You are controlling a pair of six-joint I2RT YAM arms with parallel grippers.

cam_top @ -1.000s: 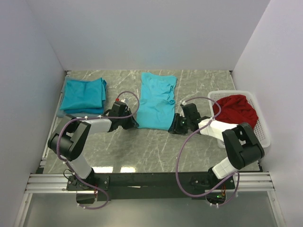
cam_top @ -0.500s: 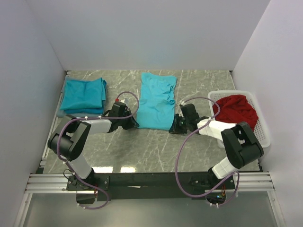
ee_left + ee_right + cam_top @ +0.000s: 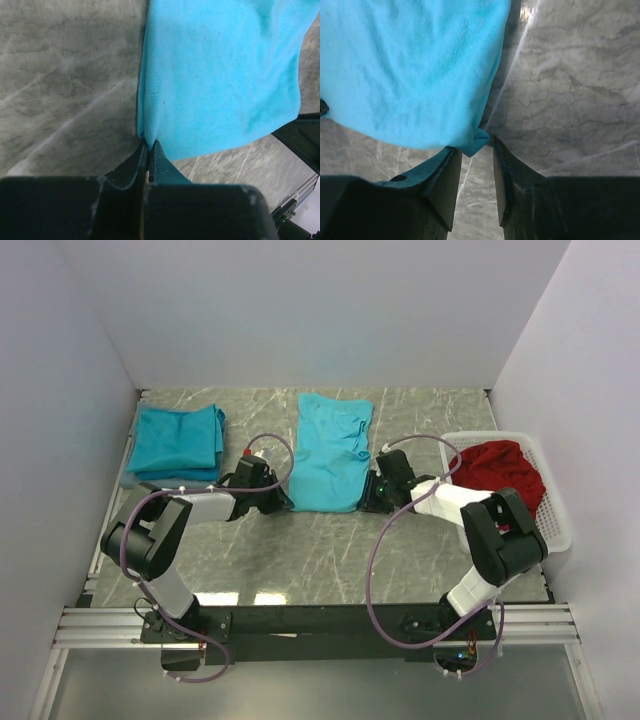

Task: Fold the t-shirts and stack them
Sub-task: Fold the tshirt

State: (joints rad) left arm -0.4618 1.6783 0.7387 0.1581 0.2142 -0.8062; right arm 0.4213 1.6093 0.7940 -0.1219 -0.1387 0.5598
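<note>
Top view: the shirt (image 3: 330, 450) is lying on the table (image 3: 330, 550) as a long strip, sides looking folded in. The stack (image 3: 178, 442) of finished ones is sitting well to the shirt's left. The basket (image 3: 556, 508) with a red cloth (image 3: 498, 468) is sitting well to its right. The left gripper (image 3: 280, 502) is parking at the shirt's near-left corner and the right gripper (image 3: 366, 498) at its near-right corner.

Left wrist: the left gripper (image 3: 149, 148) is pinching the shirt (image 3: 220, 75) right at that corner, jaws closed with the hem between them.

Right wrist: the right gripper (image 3: 475, 148) is gaping open, and the corner of the shirt (image 3: 420, 65) is poking just at its tips, not clamped yet.

My guess is they're setting up the end-over-end fold. To do it well, the right one should be nudging a touch further onto the corner before closing, so it's catching every layer. Then both should be lifting level and together, carrying the near edge over to the far edge so the strip isn't skewing.
</note>
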